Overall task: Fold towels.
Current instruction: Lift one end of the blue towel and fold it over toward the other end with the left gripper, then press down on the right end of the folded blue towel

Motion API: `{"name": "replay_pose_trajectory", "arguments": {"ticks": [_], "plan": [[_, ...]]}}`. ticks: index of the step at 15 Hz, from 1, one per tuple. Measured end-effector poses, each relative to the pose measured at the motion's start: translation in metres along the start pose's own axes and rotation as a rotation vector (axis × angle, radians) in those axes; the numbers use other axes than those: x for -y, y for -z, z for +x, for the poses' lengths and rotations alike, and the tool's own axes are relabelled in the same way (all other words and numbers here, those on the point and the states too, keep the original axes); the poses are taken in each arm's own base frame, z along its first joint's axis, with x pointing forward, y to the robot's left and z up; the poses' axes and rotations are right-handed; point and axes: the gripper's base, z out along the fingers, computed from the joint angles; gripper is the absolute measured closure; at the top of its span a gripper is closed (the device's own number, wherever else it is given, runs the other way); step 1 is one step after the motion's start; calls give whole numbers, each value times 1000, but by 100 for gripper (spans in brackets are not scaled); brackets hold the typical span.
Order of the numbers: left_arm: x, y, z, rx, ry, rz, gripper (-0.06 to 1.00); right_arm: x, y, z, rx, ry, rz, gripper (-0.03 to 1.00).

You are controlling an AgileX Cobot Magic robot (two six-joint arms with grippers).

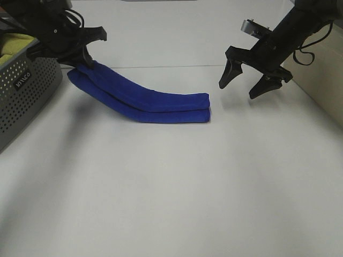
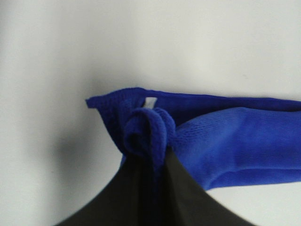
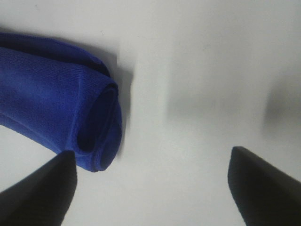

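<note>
A royal-blue towel (image 1: 144, 99) lies folded into a long narrow band across the white table (image 1: 171, 182). My left gripper (image 1: 81, 63) is shut on the towel's left end and holds it lifted off the table. In the left wrist view the bunched edge of the towel (image 2: 146, 129) is pinched between the black fingers (image 2: 188, 197), with a small white tag (image 2: 151, 101) showing. My right gripper (image 1: 245, 86) hangs open above the table, just right of the towel's right end (image 3: 94, 127), with nothing between its fingers (image 3: 263, 183).
A grey perforated basket (image 1: 24, 91) stands at the left edge, holding a yellow-green cloth (image 1: 15, 43). A beige box (image 1: 321, 80) sits at the right edge behind the right arm.
</note>
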Motion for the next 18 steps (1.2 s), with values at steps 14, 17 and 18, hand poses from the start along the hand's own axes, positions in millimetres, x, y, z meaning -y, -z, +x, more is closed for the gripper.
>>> {"name": "replay_pose_trajectory", "arguments": {"ticks": [14,17,18], "plan": [[132,-60,57,7,176,299,39,-6,0,3,-40,-77,-70,15],[136,-59,54,21,250,350,32,-10,2,5,-61,-88,-100,15],[135,-57,52,33,229,353,32,-13,3,5,-66,-96,-126,15]]}}
